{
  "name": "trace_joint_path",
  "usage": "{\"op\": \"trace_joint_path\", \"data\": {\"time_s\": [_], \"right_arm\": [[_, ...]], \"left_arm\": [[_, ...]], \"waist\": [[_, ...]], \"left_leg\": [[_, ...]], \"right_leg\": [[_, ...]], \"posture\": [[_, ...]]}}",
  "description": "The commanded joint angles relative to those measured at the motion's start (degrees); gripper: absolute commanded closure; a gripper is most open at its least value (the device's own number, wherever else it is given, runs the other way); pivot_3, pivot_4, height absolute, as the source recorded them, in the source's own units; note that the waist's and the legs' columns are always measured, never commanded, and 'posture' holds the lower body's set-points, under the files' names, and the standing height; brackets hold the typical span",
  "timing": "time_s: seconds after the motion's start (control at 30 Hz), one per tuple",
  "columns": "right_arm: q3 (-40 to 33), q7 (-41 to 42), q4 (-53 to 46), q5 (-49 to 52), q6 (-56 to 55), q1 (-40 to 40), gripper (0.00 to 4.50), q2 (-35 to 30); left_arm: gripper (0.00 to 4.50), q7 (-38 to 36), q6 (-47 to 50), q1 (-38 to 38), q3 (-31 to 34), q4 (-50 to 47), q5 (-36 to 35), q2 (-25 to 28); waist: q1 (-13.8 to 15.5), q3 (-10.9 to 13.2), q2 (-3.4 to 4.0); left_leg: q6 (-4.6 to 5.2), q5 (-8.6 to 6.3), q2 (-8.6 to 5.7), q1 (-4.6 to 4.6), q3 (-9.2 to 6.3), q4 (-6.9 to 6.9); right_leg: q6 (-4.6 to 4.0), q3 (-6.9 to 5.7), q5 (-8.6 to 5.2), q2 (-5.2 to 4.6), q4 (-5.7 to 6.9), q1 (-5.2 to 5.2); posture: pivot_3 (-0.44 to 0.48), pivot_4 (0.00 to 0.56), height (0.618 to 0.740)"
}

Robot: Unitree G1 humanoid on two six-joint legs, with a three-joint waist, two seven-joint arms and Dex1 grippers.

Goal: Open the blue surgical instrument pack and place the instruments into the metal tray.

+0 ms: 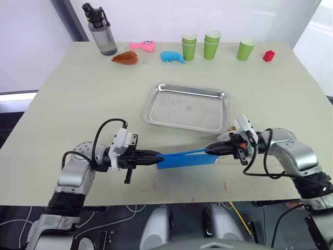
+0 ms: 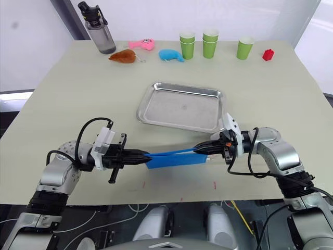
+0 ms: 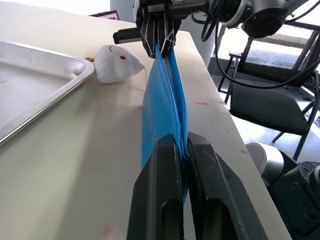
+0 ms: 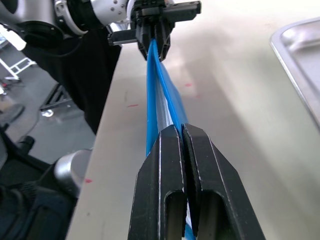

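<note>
Pack is hanging just above table edge, in front of tray, w/ left gripper and right gripper both clamping its upper flap at opposite ends, so lifting evenly & slowly is probably helping it open w/o spilling instruments.

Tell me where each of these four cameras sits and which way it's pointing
Left eye, right eye: head, looking down over table at metal tray; both arms show.
Left wrist: along left end effector, shut on the blue surgical instrument pack, toward right end effector.
Right wrist: the reverse, toward left end effector.
Shared: the pack stretched between both.
</note>
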Motion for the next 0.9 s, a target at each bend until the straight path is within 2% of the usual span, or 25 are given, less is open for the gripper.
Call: {"op": "trace_joint_path", "data": {"time_s": [0.03,0.1,0.13,0.17,0.2,0.23,0.3,0.33,0.43,0.53,0.7,0.9], "right_arm": [[-1.9,-1.8,-1.4,-0.1,-0.7,0.7,4.5,0.6],[-2.9,-2.8,-1.8,-0.2,-1.1,0.8,4.5,0.6],[-3.3,-3.2,-2.1,-0.2,-1.1,0.9,3.91,0.4],[-3.8,-3.1,-2.7,0.2,-0.5,1.1,3.53,-0.3],[-5.0,-3.2,-3.6,1.3,0.4,1.3,3.26,-1.1],[-6.0,-3.3,-4.4,2.4,1.4,1.5,3.26,-1.7],[-8.5,-3.2,-5.5,4.6,3.2,1.7,2.73,-3.1],[-9.8,-3.4,-5.6,5.5,3.9,1.8,2.21,-3.6],[-13.2,-4.0,-4.2,6.8,4.8,2.4,1.37,-4.9],[-16.5,-4.4,-0.2,6.2,4.3,3.3,0.1,-6.7],[-17.0,-7.0,5.1,1.3,0.2,4.8,0.1,-7.8],[-12.8,-10.6,10.7,-7.2,-6.4,5.7,0.1,-6.6]], "left_arm": [[4.42,-0.5,-2.4,0.2,-0.2,0.8,1.6,0.1],[4.42,-0.3,-4.4,-0.2,-0.3,1.9,2.7,-0.2],[4.5,-0.1,-5.9,-0.4,-0.4,2.7,3.4,-0.4],[4.5,-0.3,-7.8,-0.8,-0.6,3.8,4.5,-0.4],[4.5,-0.3,-9.2,-1.3,-0.7,4.8,5.0,-0.6],[4.5,-0.2,-9.9,-1.6,-0.6,5.4,5.3,-0.7],[4.5,-0.2,-10.9,-2.3,-0.5,6.4,5.4,-1.0],[4.5,-0.2,-11.2,-2.6,-0.6,6.7,5.3,-1.0],[4.5,-0.3,-12.0,-3.4,-0.9,7.1,5.3,-1.3],[4.5,-0.3,-12.7,-4.5,-1.2,7.5,5.5,-1.8],[4.5,-0.3,-12.6,-5.0,-1.3,7.4,5.3,-1.9],[4.5,-0.2,-12.7,-5.1,-1.4,7.3,5.5,-2.0]], "waist": [[0.0,0.0,0.0],[0.0,0.0,0.0],[0.0,0.0,0.0],[0.1,0.0,0.0],[0.1,0.0,0.0],[0.2,0.0,0.01],[0.3,0.0,0.03],[0.3,0.0,0.03],[0.1,0.0,0.04],[0.3,0.0,0.03],[0.3,0.0,0.03],[0.3,0.0,0.04]], "left_leg": [[0.0,0.0,0.0,0.0,0.0,0.0],[0.0,0.0,0.0,-0.01,0.0,0.0],[0.0,0.0,0.0,0.0,0.0,0.0],[0.0,0.0,0.0,0.0,0.01,0.0],[0.0,0.0,-0.01,-0.01,0.01,0.0],[0.0,0.0,-0.01,-0.01,0.01,0.0],[0.0,0.0,-0.03,-0.02,0.0,0.0],[0.0,0.0,-0.03,-0.02,0.01,0.0],[0.0,0.0,-0.03,-0.01,0.01,0.0],[0.0,0.0,-0.02,-0.02,0.0,0.0],[0.0,0.0,-0.05,-0.04,0.03,0.0],[0.0,0.0,-0.05,-0.04,0.05,0.0]], "right_leg": [[0.0,0.0,0.0,0.0,0.0,0.0],[0.0,0.0,0.0,0.0,0.0,0.0],[0.0,0.0,0.0,0.0,0.0,0.0],[0.0,0.01,0.0,-0.01,0.0,0.0],[0.0,0.0,0.0,-0.01,0.0,0.0],[0.0,0.0,0.0,-0.01,0.0,0.0],[0.0,0.0,0.0,-0.03,0.0,0.0],[0.0,0.0,0.0,-0.04,-0.01,0.0],[0.0,0.0,0.0,-0.04,-0.01,0.0],[0.0,-0.01,0.0,-0.02,-0.01,0.0],[0.01,0.01,0.01,-0.06,-0.03,0.01],[0.02,0.02,0.01,-0.05,-0.03,0.0]], "posture": [[0.0,0.15,0.734],[0.0,0.15,0.734],[0.0,0.15,0.734],[0.0,0.15,0.734],[0.0,0.15,0.734],[0.0,0.15,0.734],[0.0,0.15,0.734],[0.0,0.15,0.734],[0.0,0.15,0.734],[0.0,0.15,0.734],[0.0,0.15,0.734],[0.0,0.15,0.734]]}}
